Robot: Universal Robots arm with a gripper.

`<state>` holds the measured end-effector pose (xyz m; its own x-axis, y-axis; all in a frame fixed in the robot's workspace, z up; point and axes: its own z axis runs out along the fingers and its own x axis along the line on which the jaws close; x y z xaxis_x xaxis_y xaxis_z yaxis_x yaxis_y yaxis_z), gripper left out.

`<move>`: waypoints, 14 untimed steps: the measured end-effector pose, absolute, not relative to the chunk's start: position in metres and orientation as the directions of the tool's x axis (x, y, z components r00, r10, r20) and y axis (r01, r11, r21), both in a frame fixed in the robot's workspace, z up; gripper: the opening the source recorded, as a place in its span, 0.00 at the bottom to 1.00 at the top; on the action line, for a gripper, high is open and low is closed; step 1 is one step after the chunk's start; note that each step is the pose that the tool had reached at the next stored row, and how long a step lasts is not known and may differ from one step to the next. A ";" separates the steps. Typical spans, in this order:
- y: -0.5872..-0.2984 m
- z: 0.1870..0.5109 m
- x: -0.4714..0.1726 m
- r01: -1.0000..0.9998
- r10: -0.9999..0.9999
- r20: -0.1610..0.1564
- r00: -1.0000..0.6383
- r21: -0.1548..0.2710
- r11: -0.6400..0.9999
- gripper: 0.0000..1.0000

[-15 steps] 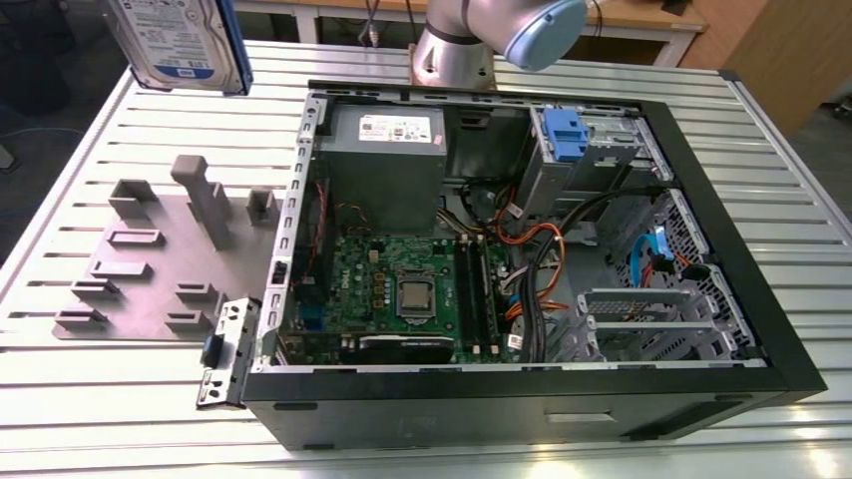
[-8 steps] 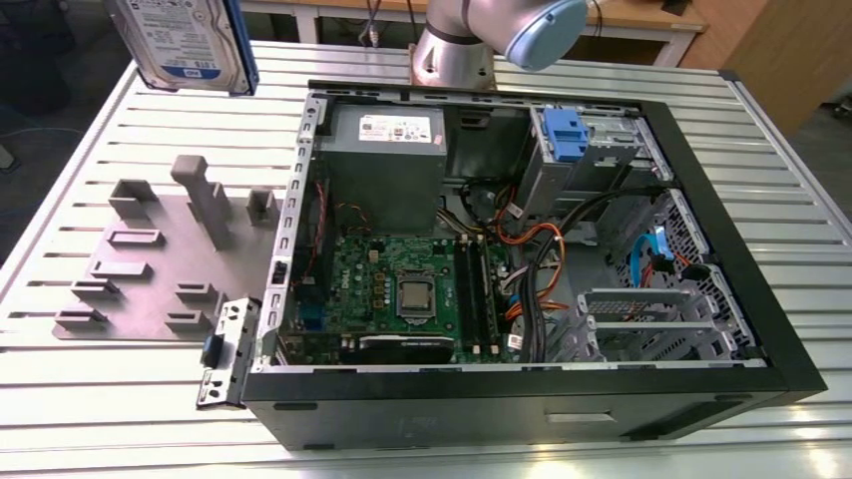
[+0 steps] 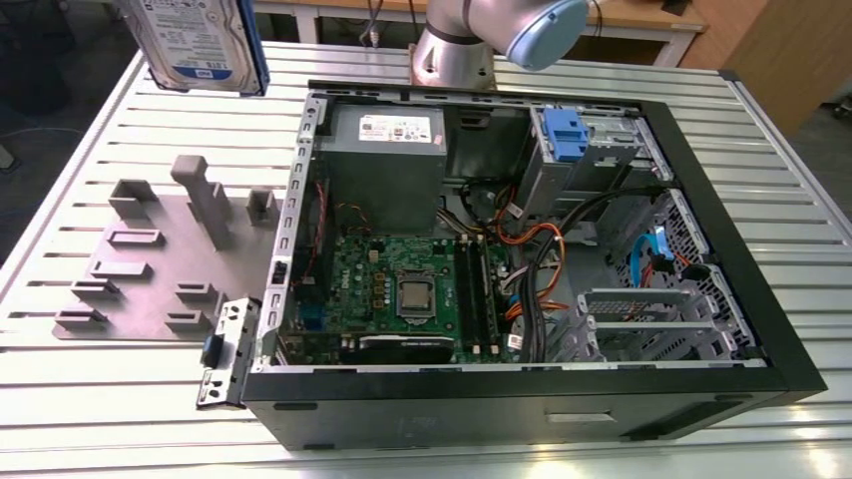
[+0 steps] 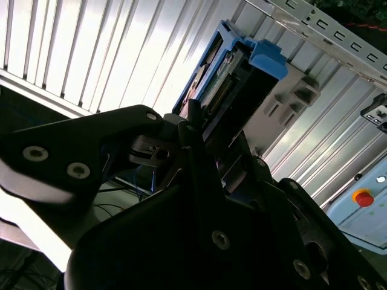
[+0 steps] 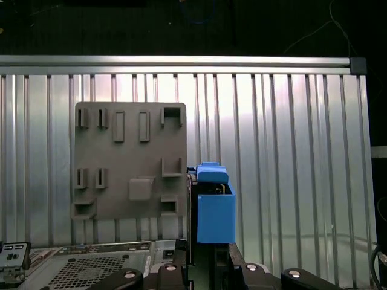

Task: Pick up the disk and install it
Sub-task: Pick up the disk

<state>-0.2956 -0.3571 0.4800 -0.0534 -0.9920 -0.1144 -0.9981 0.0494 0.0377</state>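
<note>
1. The disk [image 3: 198,40] hangs in the air above the far corner of the slatted aluminium table [image 3: 107,419], at the exterior view's left. It stands on edge with its blue-and-white label facing the camera, touching nothing below it
2. In the second wrist view the gripper [image 4: 211,139] is pinched onto the disk's near end. Dark fingers press on either side of it, so the blue carrier frame [image 4: 266,57] sticks out past them. That grip leaves the far end free, which I judge suits sliding it into a slot
3. In the first wrist view the disk [image 5: 214,208] is seen edge-on, over the table just beside the grey slotted fixture plate [image 5: 130,160]. No slot in the plate holds a drive
4. The open computer case [image 3: 745,230] lies on its side with the motherboard [image 3: 399,279] and power supply [image 3: 386,150] exposed
5. Its drive cage [image 3: 606,140], beside a small blue latch [image 3: 565,130], sits well apart from the disk
6. Judged from this, the pick-up is done and the install has not begun
</note>
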 end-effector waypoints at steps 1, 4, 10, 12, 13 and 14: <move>-0.357 0.480 -0.294 -0.998 -0.992 -0.114 -0.053 0.038 0.049 0.35; -0.357 0.480 -0.289 -0.998 -0.992 -0.114 -0.053 0.038 0.049 0.35; -0.357 0.480 -0.281 -0.998 -0.992 -0.114 -0.053 0.038 0.049 0.35; -0.357 0.480 -0.279 -0.998 -0.992 -0.114 -0.053 0.038 0.049 0.35; -0.357 0.480 -0.278 -0.998 -0.992 -0.114 -0.053 0.038 0.049 0.35; -0.357 0.480 -0.277 -0.998 -0.992 -0.114 -0.053 0.038 0.049 0.35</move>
